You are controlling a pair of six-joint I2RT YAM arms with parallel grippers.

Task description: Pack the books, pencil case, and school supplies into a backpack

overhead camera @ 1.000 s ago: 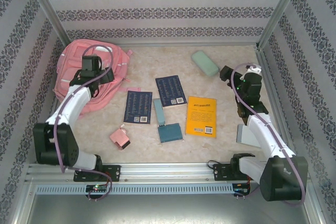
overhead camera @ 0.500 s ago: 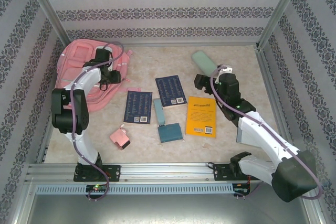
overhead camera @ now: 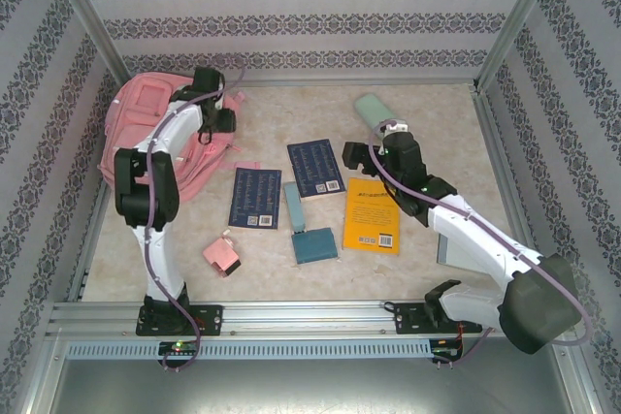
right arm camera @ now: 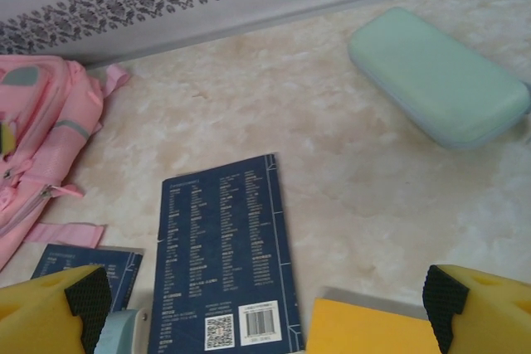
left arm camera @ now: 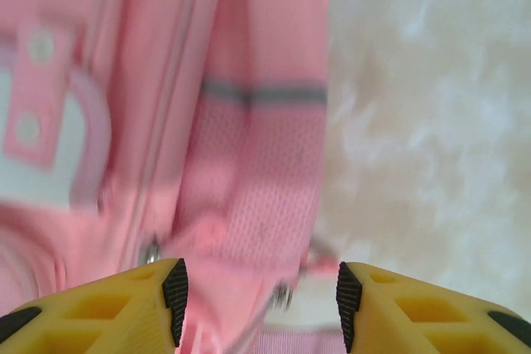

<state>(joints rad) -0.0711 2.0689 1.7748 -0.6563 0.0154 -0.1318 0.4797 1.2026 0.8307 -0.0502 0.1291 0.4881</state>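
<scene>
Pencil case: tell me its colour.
Pale mint green; the pencil case shows clearest in the right wrist view.

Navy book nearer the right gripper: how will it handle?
The navy book lies flat on the table and looks thin, so getting under its edge is probably hard. Pinched at one edge, it would likely droop. The smooth-looking cover may slide when pushed.

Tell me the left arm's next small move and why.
Probably lower the left gripper and close on the backpack near its zipper pull: the jaws stand open above the pink fabric, and the books lie unpacked on the table.
</scene>
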